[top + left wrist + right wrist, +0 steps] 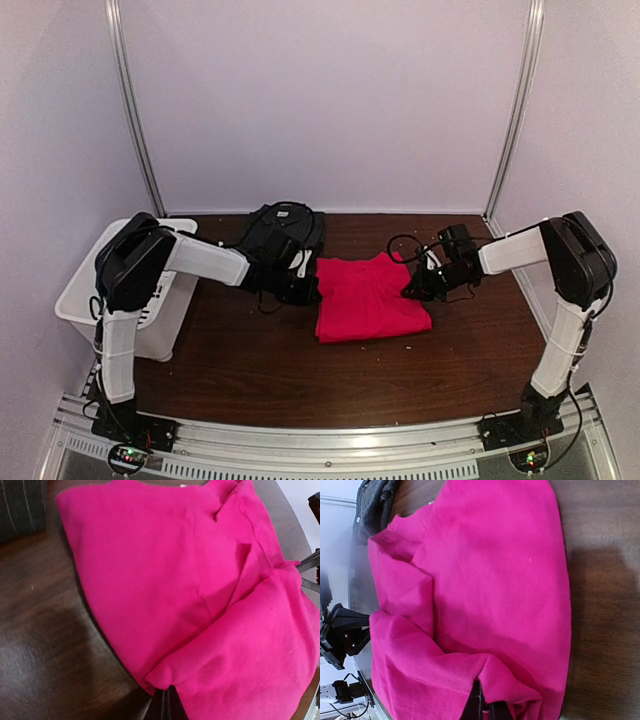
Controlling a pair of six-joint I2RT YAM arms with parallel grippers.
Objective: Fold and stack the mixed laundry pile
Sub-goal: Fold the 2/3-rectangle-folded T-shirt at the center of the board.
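The red T-shirt lay on the desk between the two tools, one layer already doubled over another and creased. The left tool was clenched on a thin pinch of cloth at the edge nearest it, and the right tool was clenched the same way on the opposite edge. Either pinch looked shallow, so a quick lift could probably let the cloth slide out and drop the fold open. If one tool rose or travelled faster than the other, the fold would likely come down skewed. Pulling apart would stretch the shirt and drag it across the desk. The dark striped shirt sat folded just behind the left tool, so a backward swing there might snag it and undo its shape.
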